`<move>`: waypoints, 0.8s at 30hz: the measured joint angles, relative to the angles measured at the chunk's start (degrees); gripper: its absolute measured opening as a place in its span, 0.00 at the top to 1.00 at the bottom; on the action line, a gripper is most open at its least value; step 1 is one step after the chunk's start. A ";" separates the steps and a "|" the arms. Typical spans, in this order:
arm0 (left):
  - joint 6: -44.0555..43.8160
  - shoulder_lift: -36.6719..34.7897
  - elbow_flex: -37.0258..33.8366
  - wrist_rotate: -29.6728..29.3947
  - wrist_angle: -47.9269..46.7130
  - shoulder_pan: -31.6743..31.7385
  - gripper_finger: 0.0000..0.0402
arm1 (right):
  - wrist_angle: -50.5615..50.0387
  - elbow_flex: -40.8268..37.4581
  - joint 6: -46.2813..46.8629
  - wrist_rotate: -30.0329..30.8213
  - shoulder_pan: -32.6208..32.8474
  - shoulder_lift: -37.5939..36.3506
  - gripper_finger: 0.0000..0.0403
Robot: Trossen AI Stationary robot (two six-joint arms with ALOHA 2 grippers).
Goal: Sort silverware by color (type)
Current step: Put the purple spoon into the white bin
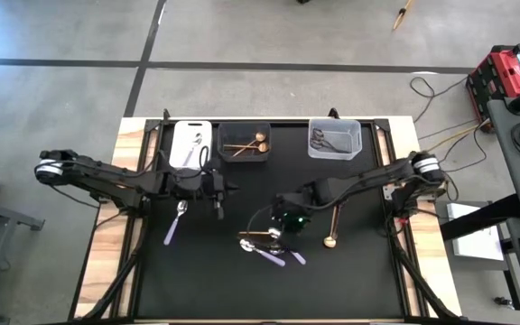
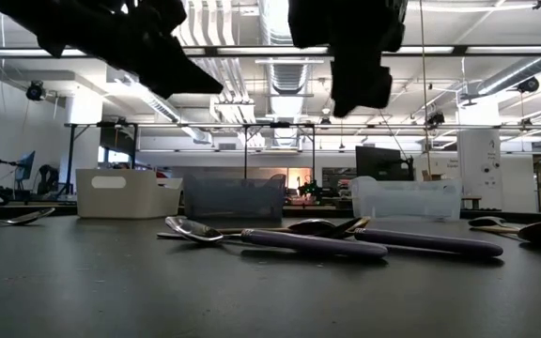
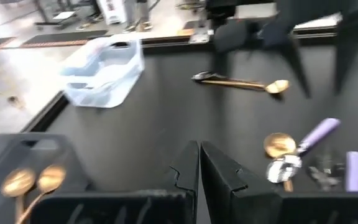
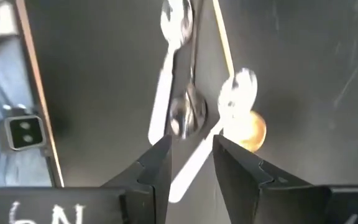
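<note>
A small pile of silverware (image 1: 267,246) lies on the black mat near its middle: lilac-handled spoons (image 2: 327,242) and a gold spoon (image 4: 250,129). My right gripper (image 1: 283,219) hangs open well above this pile, fingers slanting down (image 4: 191,167), touching nothing. One gold spoon (image 1: 332,226) and a dark spoon lie together to the pile's right, and one lilac-handled spoon (image 1: 176,223) lies alone to its left. My left gripper (image 1: 219,200) is shut and empty (image 3: 199,171), held above the mat in front of the dark bin (image 1: 245,143).
Three bins stand along the far edge: a white bin (image 1: 191,144) with lilac-handled pieces, the dark bin with gold spoons (image 3: 33,180), and a clear bin (image 1: 334,138) with dark pieces. Bare mat lies toward the near edge.
</note>
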 joint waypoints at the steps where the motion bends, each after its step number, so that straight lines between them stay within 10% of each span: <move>1: 0.26 0.00 -0.02 1.10 0.43 -0.30 1.00 | -1.65 0.85 1.02 -0.02 0.35 1.04 0.73; 13: -0.09 -2.60 -10.92 16.92 28.82 -5.38 1.00 | -10.39 2.41 10.75 1.20 3.99 4.84 0.73; 24: 0.44 -19.54 -16.78 14.51 22.14 -5.34 1.00 | -10.84 2.38 14.98 2.63 3.97 5.60 0.65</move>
